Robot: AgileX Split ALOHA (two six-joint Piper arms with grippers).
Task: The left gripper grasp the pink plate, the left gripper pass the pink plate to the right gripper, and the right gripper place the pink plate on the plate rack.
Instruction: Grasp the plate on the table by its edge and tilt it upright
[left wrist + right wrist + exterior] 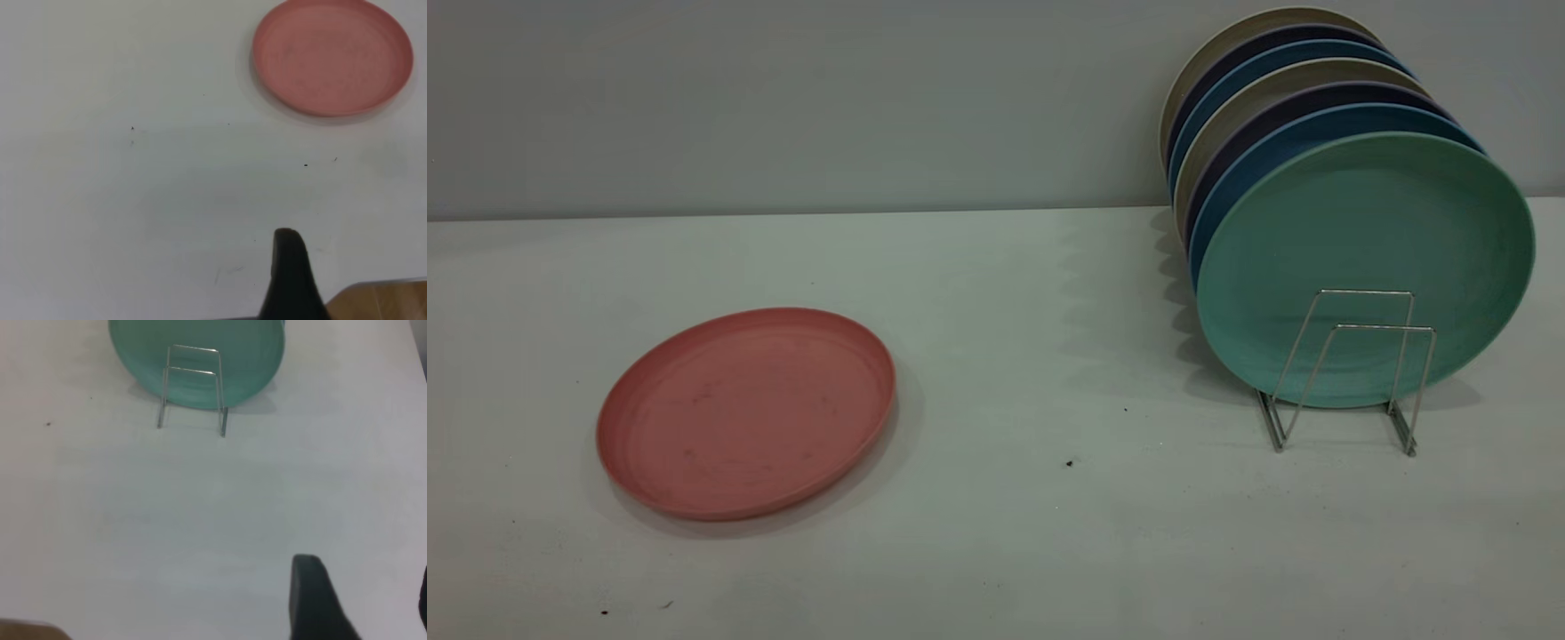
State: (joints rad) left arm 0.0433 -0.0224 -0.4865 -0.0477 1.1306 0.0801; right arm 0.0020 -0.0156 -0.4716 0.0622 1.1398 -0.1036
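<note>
The pink plate (747,411) lies flat on the white table at the left; it also shows in the left wrist view (332,57). The plate rack (1371,327) stands at the right, its two front wire loops bare; it also shows in the right wrist view (192,371). Neither gripper shows in the exterior view. My left gripper (357,263) hangs over bare table near the table's edge, well apart from the pink plate, with one black finger (288,270) showing, open and empty. My right gripper (365,590) is open and empty over bare table, well short of the rack.
A mint-green plate (1360,249) stands upright in the rack, with several blue, dark and beige plates (1280,80) behind it. A grey wall runs behind the table. A wooden surface (387,303) shows past the table's edge by the left gripper.
</note>
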